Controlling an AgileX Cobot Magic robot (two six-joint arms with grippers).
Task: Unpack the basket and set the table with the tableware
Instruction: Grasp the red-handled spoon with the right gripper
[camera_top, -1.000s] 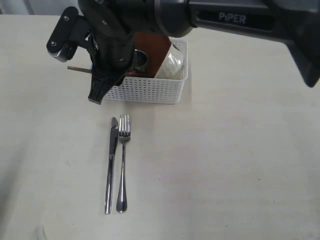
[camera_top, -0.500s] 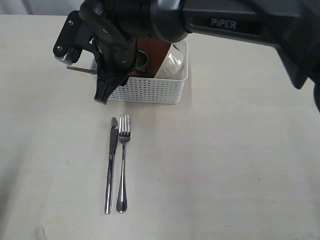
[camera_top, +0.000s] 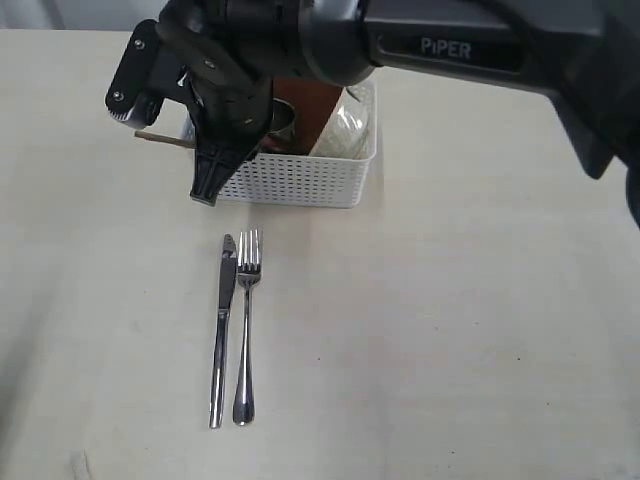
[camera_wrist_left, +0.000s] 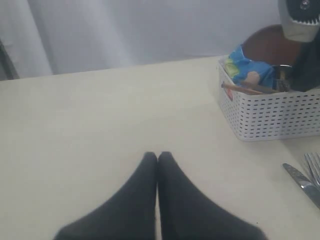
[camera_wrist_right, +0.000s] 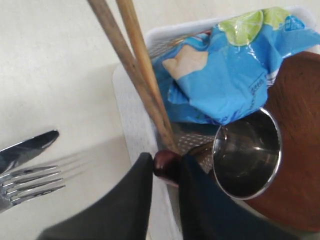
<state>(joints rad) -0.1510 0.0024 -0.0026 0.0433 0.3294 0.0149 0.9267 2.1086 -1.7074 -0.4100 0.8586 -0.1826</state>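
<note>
Dark red spoon (camera_wrist_right: 167, 167) in the white basket (camera_wrist_right: 131, 117), pinched by the right gripper (camera_wrist_right: 166, 160); left gripper (camera_wrist_left: 158, 161) tips pressed together.

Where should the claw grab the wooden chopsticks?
Grip the chopsticks where they jut out past the basket rim, coming from above outside the basket, closing across the pair. Their inner ends are crowded by the snack bag and steel cup.

A pale cream, faintly wood-grained table (camera_top: 450, 330) carries a white perforated basket (camera_top: 300, 180) towards the top of the exterior view and, nearer the camera, a steel knife (camera_top: 221, 330) and fork (camera_top: 245, 330) lying parallel just beside each other, the knife on the left.
</note>
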